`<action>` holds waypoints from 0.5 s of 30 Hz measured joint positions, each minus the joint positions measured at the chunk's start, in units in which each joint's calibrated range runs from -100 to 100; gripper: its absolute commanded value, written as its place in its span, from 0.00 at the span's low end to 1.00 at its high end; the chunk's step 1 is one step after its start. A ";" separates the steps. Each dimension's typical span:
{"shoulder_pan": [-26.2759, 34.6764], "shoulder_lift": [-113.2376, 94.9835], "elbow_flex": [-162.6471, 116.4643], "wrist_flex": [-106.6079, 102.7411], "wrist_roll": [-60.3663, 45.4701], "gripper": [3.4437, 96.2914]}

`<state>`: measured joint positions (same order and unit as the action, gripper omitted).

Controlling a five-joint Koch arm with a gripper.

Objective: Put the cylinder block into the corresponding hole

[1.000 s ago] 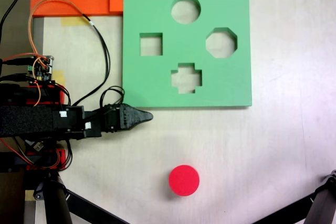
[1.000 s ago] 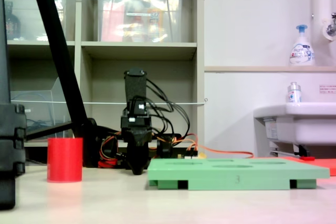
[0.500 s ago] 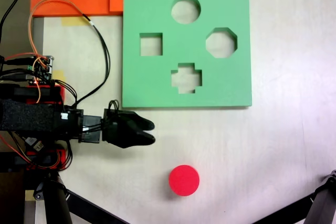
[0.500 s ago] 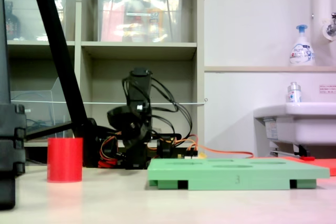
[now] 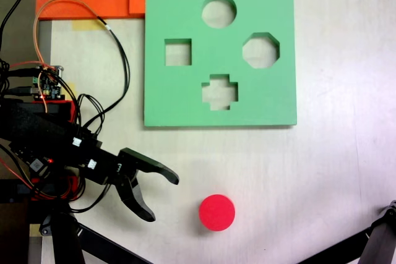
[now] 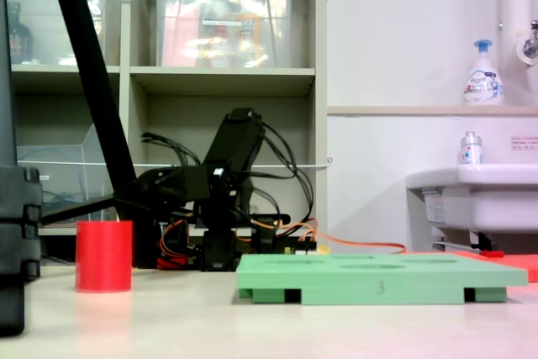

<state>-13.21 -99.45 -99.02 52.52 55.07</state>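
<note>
First exterior view looks straight down, so starting big: the pale surface (image 5: 334,171) carries a flat green foam board (image 5: 185,97) with four cut-outs. The round one, the corresponding hole (image 5: 219,11), sits near the board's far edge, with a square, an octagon and a cross-shaped one around it. Board's top edge is just about cut off by the frame.

Next the black arm, coming in from the first exterior view's left with a tangle of wires. Its gripper (image 5: 162,196) is spread wide, nothing in it, fingers pointing toward the cylinder block (image 5: 216,212) but clearly apart from it.

The block itself is bright red foam. From above it's just a flat round disc; in the second exterior view it's a short upright cylinder (image 6: 103,256) standing on the surface, well away from the board (image 6: 378,277).

Hard bits: in the second exterior view the holes are only thin dark slivers on the board's top, and the gripper is lost in the dark clutter of arm and cables, so can't make out the fingers there.
</note>
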 measured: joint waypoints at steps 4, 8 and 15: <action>-1.07 0.00 0.00 0.00 0.20 0.53; -0.68 0.14 0.00 0.00 0.00 0.73; 1.07 39.81 3.72 24.47 -1.12 0.90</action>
<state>-12.14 -59.64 -95.30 76.99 53.94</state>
